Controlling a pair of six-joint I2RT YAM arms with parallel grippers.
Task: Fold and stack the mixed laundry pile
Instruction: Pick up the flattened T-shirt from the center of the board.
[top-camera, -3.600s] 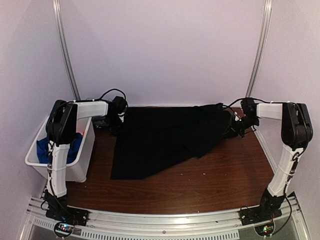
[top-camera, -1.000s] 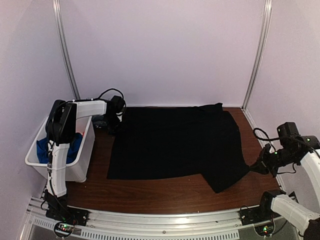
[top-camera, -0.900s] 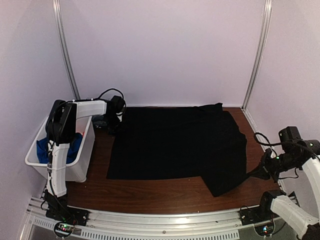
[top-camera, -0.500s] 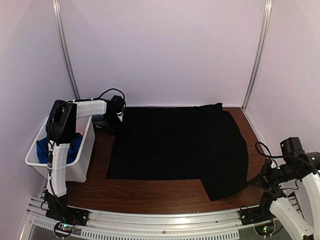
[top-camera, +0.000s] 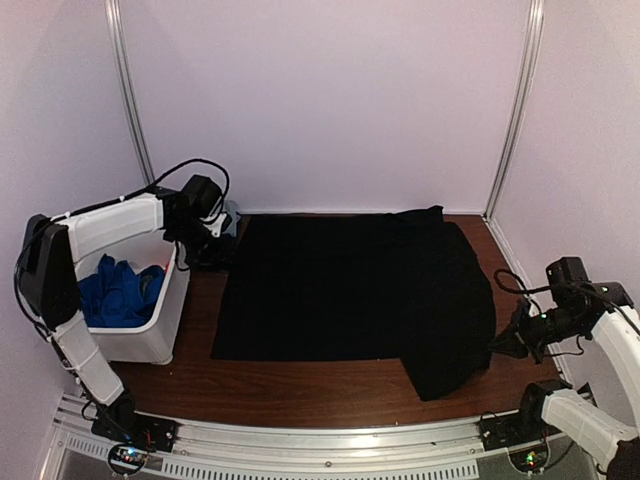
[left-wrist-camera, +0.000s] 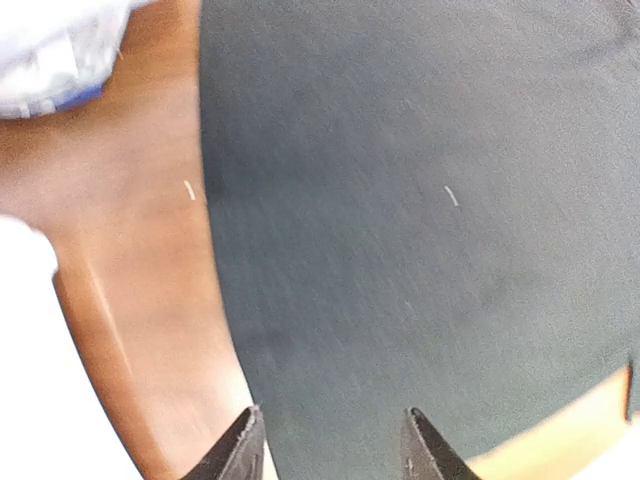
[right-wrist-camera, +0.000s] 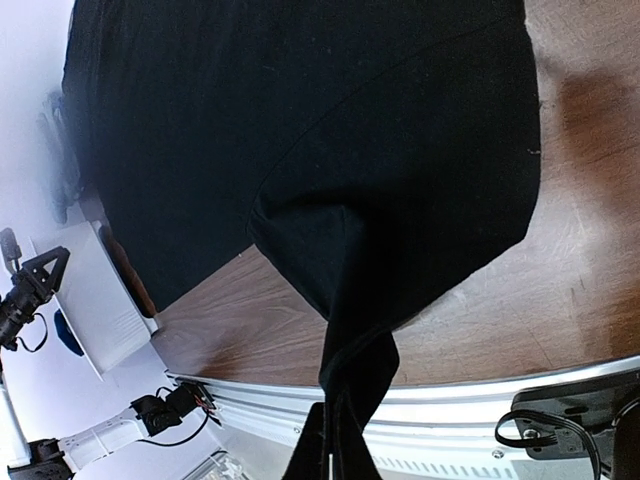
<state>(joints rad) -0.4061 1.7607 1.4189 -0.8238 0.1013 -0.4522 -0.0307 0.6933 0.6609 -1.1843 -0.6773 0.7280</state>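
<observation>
The counter carries the large black cloth, which lies flat from beneath the left gripper across to the right gripper. A white bin sits just left of the left gripper, with royal-blue fabric heaped inside. The left gripper's jaws stand apart over the cloth's left edge, holding nothing. The right gripper is clamped on the cloth's near right corner.

table: was brown wood.
black cloth: lay flat, spread wide over most of it.
white bin: stood at the left edge, not touching the cloth.
</observation>
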